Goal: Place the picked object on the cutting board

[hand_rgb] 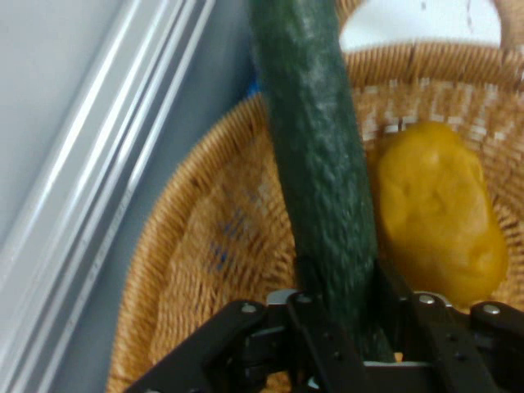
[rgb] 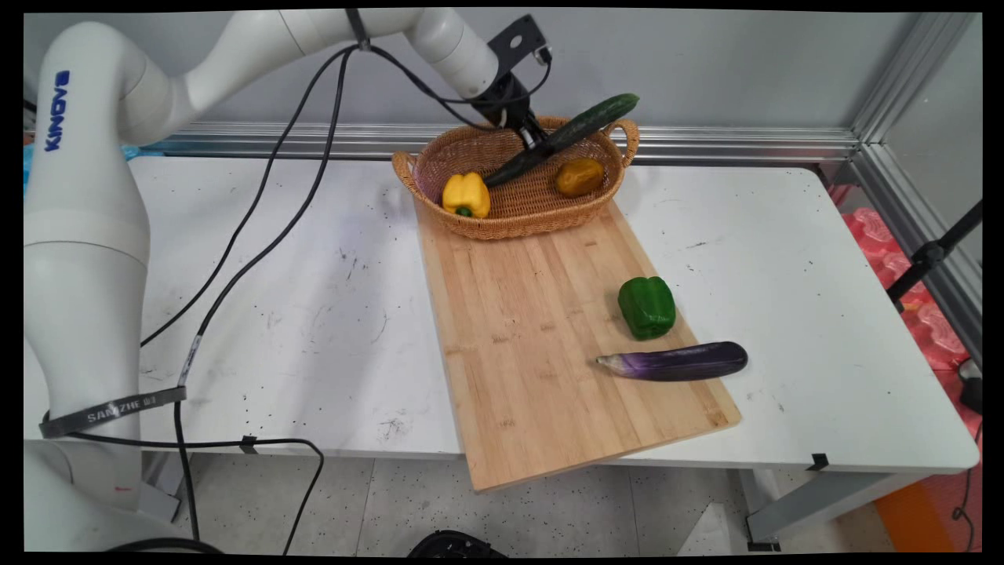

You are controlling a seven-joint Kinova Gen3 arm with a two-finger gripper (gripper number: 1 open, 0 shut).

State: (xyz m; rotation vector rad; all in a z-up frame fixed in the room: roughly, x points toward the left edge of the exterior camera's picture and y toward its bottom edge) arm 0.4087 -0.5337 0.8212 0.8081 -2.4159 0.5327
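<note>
Gripper (rgb: 532,140) is clamped on the cucumber (rgb: 576,132) over the basket (rgb: 518,216). Yellow pepper (rgb: 466,194) sits inside at 9 o'clock, a potato (rgb: 580,176) at 3.

White arm (rgb: 86,235), black gripper (rgb: 530,138).
Rounded glossy white links; blue lettering on the upper left link. Black cables (rgb: 259,204) hang from the arm. A grey strap (rgb: 110,412) with pale lettering circles the lowest link. A black angled bracket (rgb: 515,39) with a hole sits at the wrist. Gripper linkage is black with silver screw heads (hand_rgb: 426,300).
</note>
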